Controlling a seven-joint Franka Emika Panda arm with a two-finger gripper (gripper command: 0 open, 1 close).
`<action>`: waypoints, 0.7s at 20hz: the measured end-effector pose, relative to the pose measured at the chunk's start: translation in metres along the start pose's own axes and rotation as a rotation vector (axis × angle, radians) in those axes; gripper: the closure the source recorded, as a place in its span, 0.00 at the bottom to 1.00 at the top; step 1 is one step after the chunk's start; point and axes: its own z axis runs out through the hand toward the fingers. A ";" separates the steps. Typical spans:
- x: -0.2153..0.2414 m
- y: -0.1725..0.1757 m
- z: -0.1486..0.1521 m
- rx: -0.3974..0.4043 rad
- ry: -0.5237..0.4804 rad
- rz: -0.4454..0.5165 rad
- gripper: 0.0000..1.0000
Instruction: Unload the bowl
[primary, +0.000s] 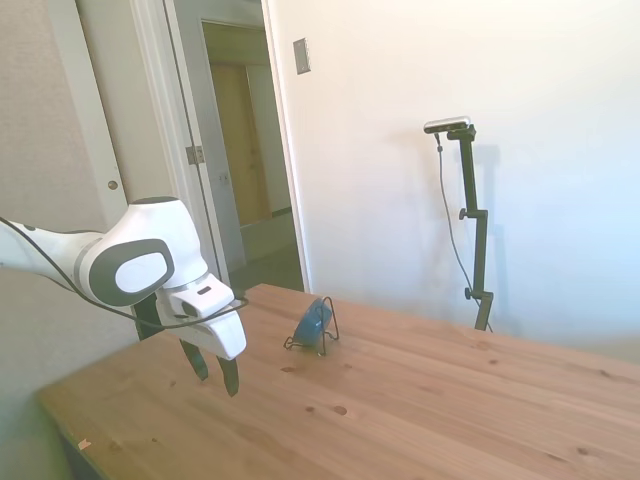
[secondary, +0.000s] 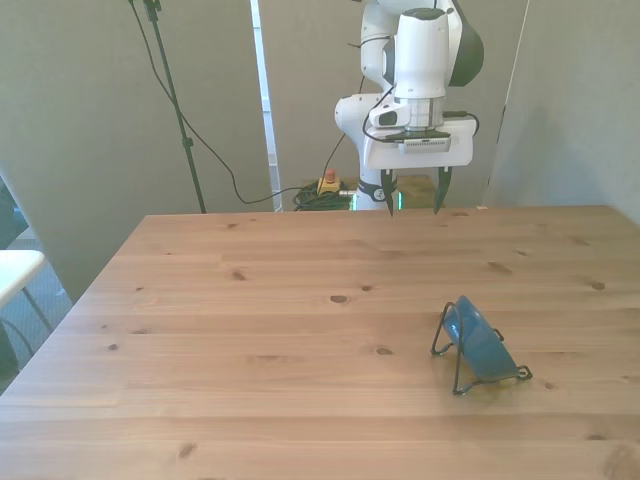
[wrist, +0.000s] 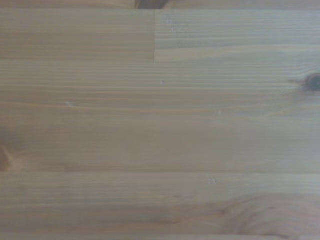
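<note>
The hand (secondary: 412, 201) hangs above the desk's far edge, fingers pointing straight down and spread wide apart, with nothing between them. In the side view the hand (primary: 214, 368) sits clear of the desk (primary: 420, 400), and the white arm (primary: 120, 262) bends down to it from the side view's left. A black cable loops along the wrist.

The bowl (secondary: 478, 340) stands on edge, tilted, in a thin black wire rack (secondary: 452, 372). It rests toward the front view's right, on the near half of the desk (secondary: 250, 330), well apart from the hand. In the side view the bowl (primary: 311, 322) and rack (primary: 331, 322) stand near the desk's far edge, beyond the hand.

The desk is light wood in long glued planks with dark knots. The wrist view shows only bare planks (wrist: 160, 130), slightly soft in focus, with a knot (wrist: 313, 81) at one side.

The side view shows white walls, an open doorway (primary: 240, 150) with a white frame, and a grey wall plate (primary: 302, 55). The front view shows grey curtains (secondary: 100, 110) behind the robot, and cables and a small yellow-and-red device (secondary: 327, 184) on the floor.

No readable writing appears in any view.
</note>
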 end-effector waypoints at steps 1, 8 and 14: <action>0.000 0.000 0.000 0.000 -0.001 -0.001 0.00; 0.015 -0.052 -0.020 0.049 0.076 0.039 0.00; 0.043 -0.093 -0.008 0.056 0.140 0.126 0.00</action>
